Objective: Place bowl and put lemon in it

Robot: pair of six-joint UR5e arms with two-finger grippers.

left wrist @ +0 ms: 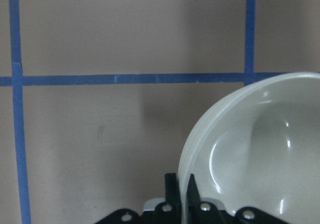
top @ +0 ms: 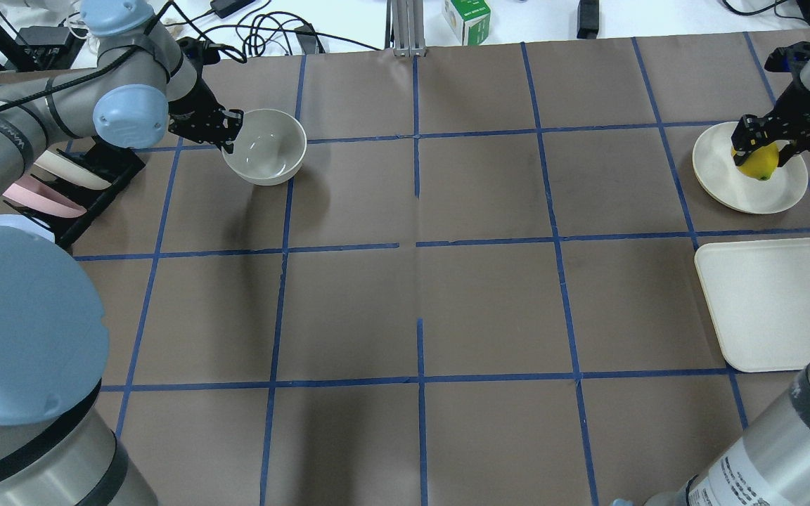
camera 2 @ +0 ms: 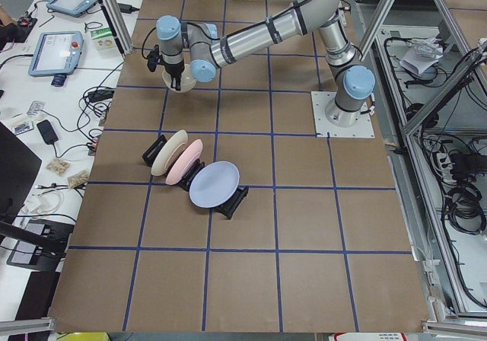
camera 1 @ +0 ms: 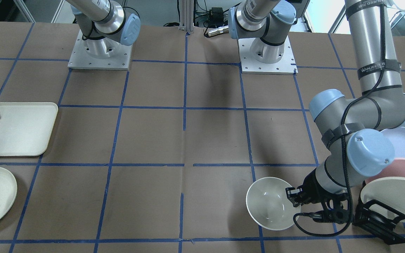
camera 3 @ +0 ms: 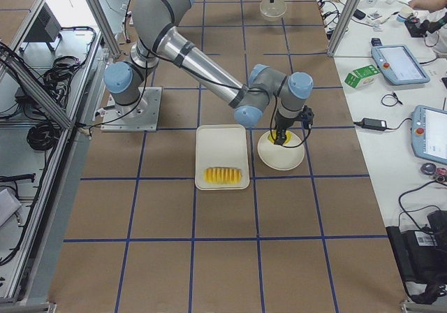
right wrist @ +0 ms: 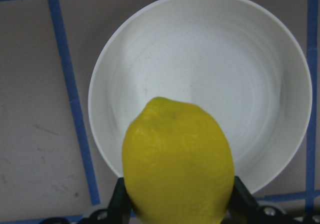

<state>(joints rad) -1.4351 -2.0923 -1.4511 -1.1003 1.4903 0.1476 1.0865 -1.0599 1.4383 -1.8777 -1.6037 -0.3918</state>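
While the left claw (top: 227,143) pinches the rim of the bowl (top: 268,149) between its fingers, the right claw (top: 762,154) grips the lemon (top: 759,165) over an off-white plate (top: 735,193).

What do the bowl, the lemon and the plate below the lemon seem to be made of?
The bowl: likely glazed ceramic or hard plastic; off-white, glossy inside with sharp light glints. The lemon: real or imitation fruit, cannot tell; bright yellow, smooth, faintly dimpled skin. The plate: matte off-white with fine specks, perhaps melamine or stoneware.
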